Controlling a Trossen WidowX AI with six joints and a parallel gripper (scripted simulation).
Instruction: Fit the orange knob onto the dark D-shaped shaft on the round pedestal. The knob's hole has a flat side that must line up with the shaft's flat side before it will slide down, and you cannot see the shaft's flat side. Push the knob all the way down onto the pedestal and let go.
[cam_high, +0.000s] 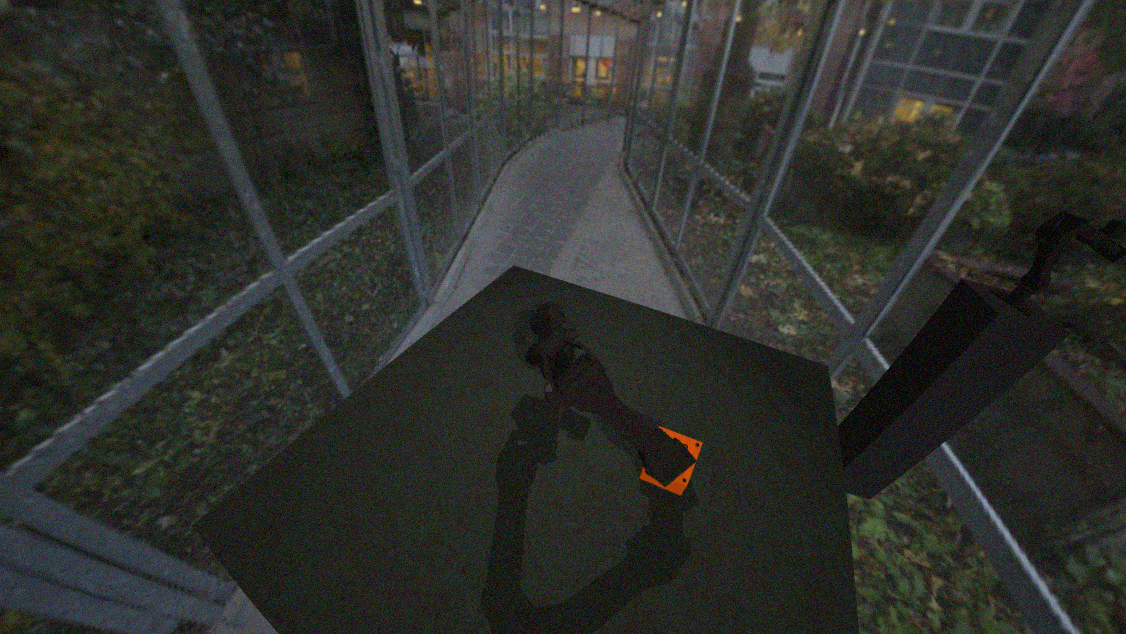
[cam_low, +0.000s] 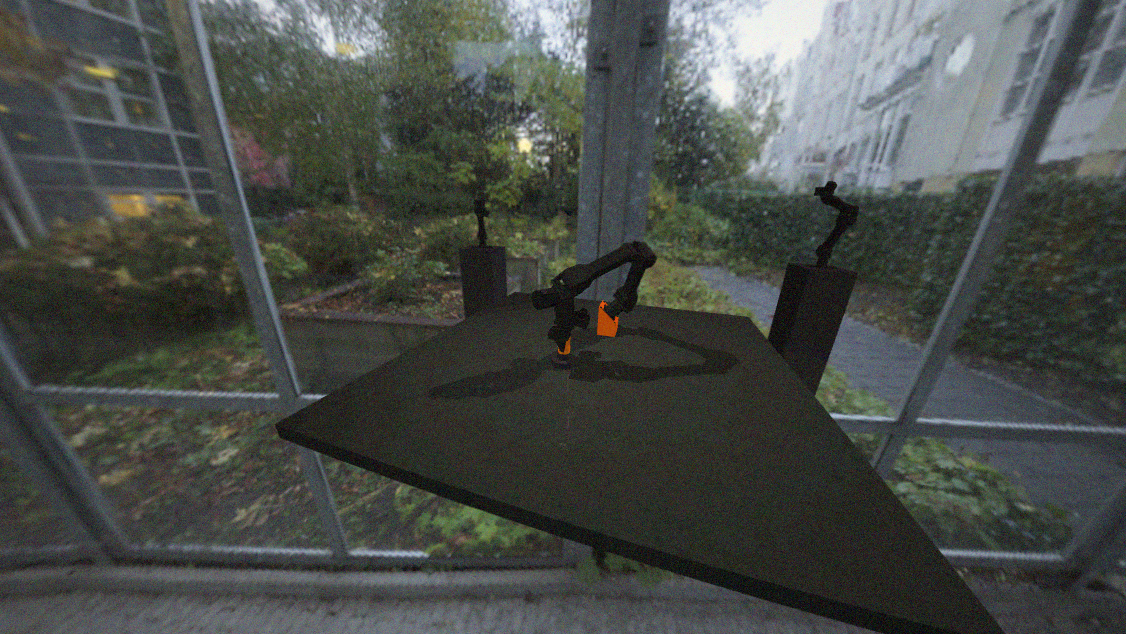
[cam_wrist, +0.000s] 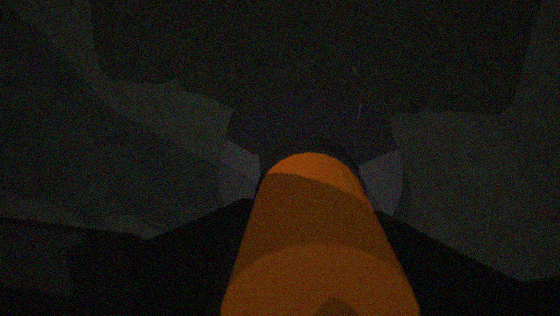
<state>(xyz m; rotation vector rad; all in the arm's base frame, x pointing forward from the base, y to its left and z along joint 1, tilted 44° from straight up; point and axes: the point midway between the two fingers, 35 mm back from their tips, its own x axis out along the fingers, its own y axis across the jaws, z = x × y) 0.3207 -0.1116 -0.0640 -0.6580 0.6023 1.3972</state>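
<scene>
My gripper (cam_low: 562, 346) (cam_wrist: 310, 216) grips the knob (cam_low: 566, 346) (cam_wrist: 315, 225), bottom centre in the wrist view; the top view hides it.

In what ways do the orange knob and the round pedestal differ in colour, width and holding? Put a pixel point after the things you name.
The orange knob (cam_wrist: 315, 215) is bright orange, while the round pedestal (cam_low: 561, 363) (cam_wrist: 384, 182) is dark grey. The knob is narrower; the pedestal shows beyond it on both sides in the wrist view. The knob is held in the gripper (cam_low: 560, 343), whereas the pedestal stands on the table (cam_low: 598, 456) below. Both look rounded.
</scene>
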